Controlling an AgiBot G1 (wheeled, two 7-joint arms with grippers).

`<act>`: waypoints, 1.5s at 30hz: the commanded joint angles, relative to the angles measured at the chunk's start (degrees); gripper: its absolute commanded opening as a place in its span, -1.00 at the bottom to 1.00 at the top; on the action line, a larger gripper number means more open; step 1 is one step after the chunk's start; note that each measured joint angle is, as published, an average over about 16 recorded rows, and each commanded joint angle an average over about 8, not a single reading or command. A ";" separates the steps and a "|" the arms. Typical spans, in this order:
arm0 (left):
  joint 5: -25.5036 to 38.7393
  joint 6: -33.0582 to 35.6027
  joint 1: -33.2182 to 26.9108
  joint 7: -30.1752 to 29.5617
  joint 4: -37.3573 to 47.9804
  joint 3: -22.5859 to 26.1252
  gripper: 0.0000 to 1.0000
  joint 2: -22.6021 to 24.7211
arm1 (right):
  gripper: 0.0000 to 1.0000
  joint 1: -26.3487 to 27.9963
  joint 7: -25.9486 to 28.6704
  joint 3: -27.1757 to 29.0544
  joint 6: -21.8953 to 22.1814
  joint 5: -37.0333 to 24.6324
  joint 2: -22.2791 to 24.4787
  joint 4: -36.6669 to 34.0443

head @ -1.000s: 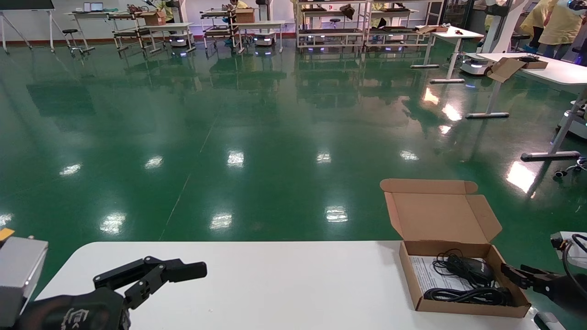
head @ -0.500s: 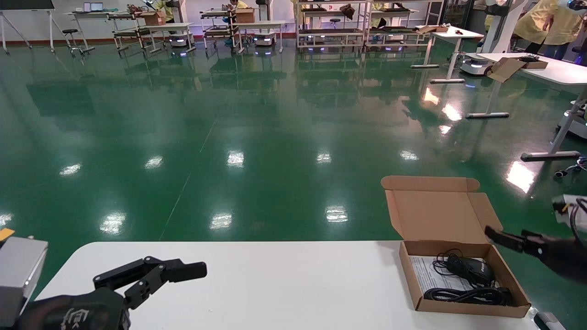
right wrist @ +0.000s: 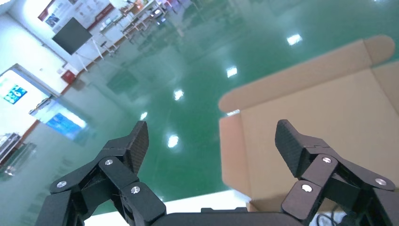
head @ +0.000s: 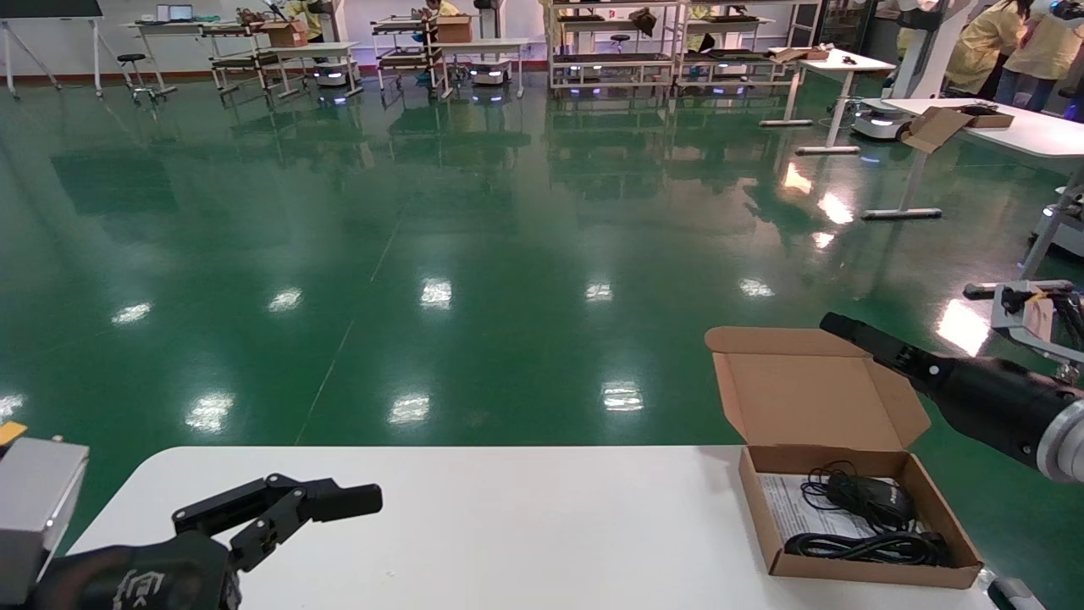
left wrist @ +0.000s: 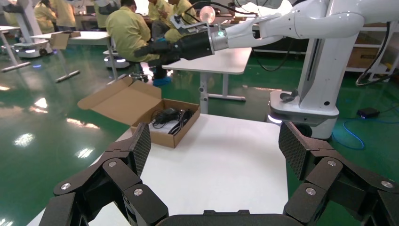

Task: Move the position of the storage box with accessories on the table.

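Note:
The brown cardboard storage box sits at the far right of the white table, its flap lid standing open. Inside lie a black power adapter, a coiled black cable and a white paper sheet. My right gripper is open and empty in the air, by the lid's upper right corner; the right wrist view shows the lid just beyond its jaws. My left gripper is open and parked high over the table's front left. The box also shows in the left wrist view.
The box lies close to the table's far and right edges, with green floor beyond. Bare table top stretches left of the box. Other tables, shelves and people stand far off. A white robot base stands past the table's end.
My right gripper has risen from beside the box's right wall up and leftward to the lid's top corner. The box and the left arm have not moved.

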 commanded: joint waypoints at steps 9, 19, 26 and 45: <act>0.00 -0.01 0.00 0.00 0.00 0.00 1.00 0.00 | 1.00 -0.60 0.59 0.95 -1.20 0.83 0.15 0.84; 0.00 -0.01 0.00 0.00 0.01 -0.01 1.00 0.00 | 1.00 -5.13 -1.29 5.35 -6.57 -0.12 2.92 10.72; 0.00 -0.01 0.00 0.00 0.01 -0.01 1.00 0.00 | 1.00 -8.92 -2.82 9.05 -11.07 -0.91 5.27 19.02; 0.00 -0.01 0.00 0.00 0.01 -0.01 1.00 0.00 | 1.00 -19.20 -6.96 19.06 -23.28 -3.04 11.63 41.51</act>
